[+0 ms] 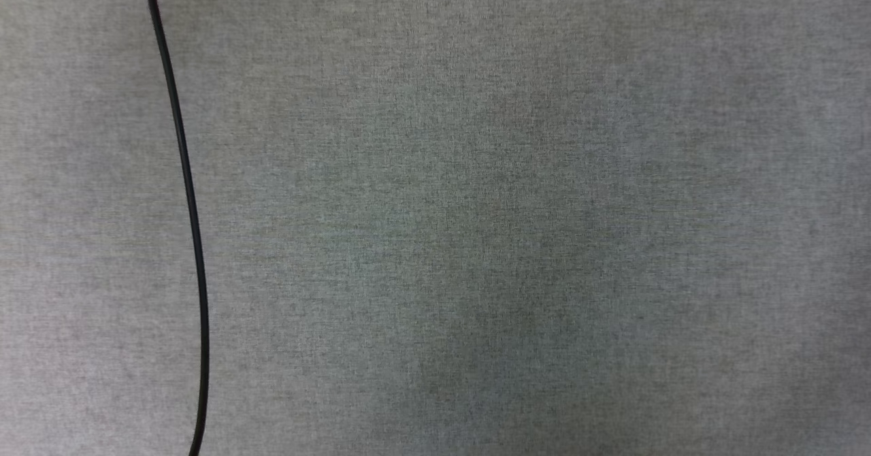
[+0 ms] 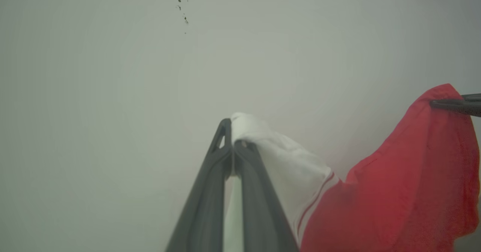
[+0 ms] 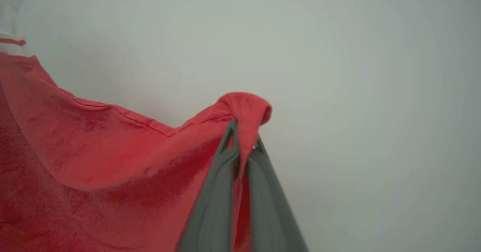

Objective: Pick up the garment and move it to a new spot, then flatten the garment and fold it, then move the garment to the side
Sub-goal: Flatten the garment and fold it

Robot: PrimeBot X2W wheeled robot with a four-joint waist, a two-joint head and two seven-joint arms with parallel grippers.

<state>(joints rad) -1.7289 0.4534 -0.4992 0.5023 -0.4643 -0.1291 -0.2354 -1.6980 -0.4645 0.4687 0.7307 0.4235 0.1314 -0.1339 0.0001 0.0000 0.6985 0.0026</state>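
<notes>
1. Head view: grey cloth surface (image 1: 517,211), with a black cable (image 1: 192,224) running down its left side.
2. Left wrist view: left gripper (image 2: 233,141) pinched tight on the white panel of the garment (image 2: 394,192), right at its fingertips. The red body hangs right of the fingers and reaches the right gripper (image 2: 436,103).
3. Right wrist view: right gripper clamped on a red fold at its tips. The rest of the garment spreads out left of the fingers.
</notes>
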